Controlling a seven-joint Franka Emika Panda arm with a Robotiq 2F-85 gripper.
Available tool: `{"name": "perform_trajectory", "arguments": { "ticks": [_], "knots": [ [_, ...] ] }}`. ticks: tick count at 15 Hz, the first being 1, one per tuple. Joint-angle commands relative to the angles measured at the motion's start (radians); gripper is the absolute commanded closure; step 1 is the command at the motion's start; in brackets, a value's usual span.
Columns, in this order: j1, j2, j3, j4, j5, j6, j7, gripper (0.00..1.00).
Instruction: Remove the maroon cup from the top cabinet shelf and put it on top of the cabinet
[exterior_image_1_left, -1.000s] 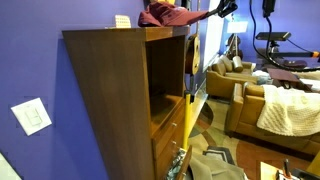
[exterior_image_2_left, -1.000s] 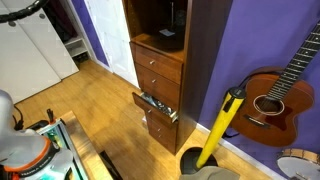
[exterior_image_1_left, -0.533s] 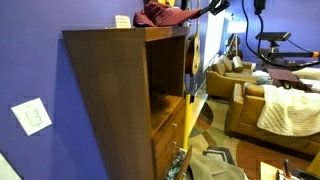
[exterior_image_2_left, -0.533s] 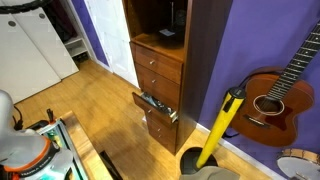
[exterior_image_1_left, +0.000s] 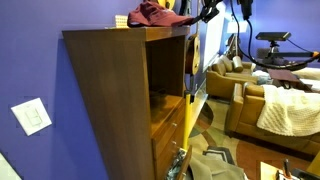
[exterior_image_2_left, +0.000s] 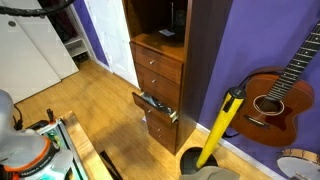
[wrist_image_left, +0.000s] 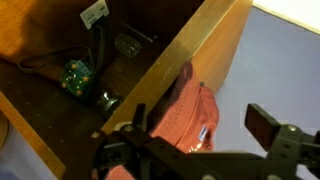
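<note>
The maroon cap, a dark-red fabric one (exterior_image_1_left: 151, 14), lies on the flat top of the tall dark-brown cabinet (exterior_image_1_left: 110, 90), near its front edge. My gripper (exterior_image_1_left: 208, 10) hovers just beside it at top height. In the wrist view the cap (wrist_image_left: 186, 112) rests against the cabinet's light wood edge (wrist_image_left: 190, 45), its small pale mark showing. My gripper (wrist_image_left: 200, 118) has its fingers spread wide on either side of the cap, touching it. The top cabinet shelf (exterior_image_1_left: 163, 110) holds small items; it also shows in an exterior view (exterior_image_2_left: 160, 38).
A small white card (exterior_image_1_left: 121, 20) sits on the cabinet top behind the cap. A lower drawer (exterior_image_2_left: 156, 106) hangs open with clutter. A guitar (exterior_image_2_left: 270, 95) and a yellow pole (exterior_image_2_left: 220, 125) stand beside the cabinet (exterior_image_2_left: 200, 60). Sofas (exterior_image_1_left: 262, 100) fill the room beyond.
The cap has shifted a little to the left, further onto the cabinet top. My gripper has followed it to the left and now stands against it.
</note>
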Motion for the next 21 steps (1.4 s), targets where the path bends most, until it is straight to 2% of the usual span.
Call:
{"name": "perform_trajectory", "arguments": {
  "ticks": [1, 8, 16, 21],
  "knots": [
    [0.005, -0.003, 0.001, 0.01, -0.089, -0.049, 0.021, 0.0],
    [0.008, -0.094, -0.004, -0.051, -0.215, -0.112, -0.023, 0.0],
    [0.016, -0.31, -0.04, -0.192, -0.411, -0.048, -0.298, 0.0],
    [0.046, -0.393, -0.088, -0.246, -0.421, -0.007, -0.414, 0.0]
  ]
}}
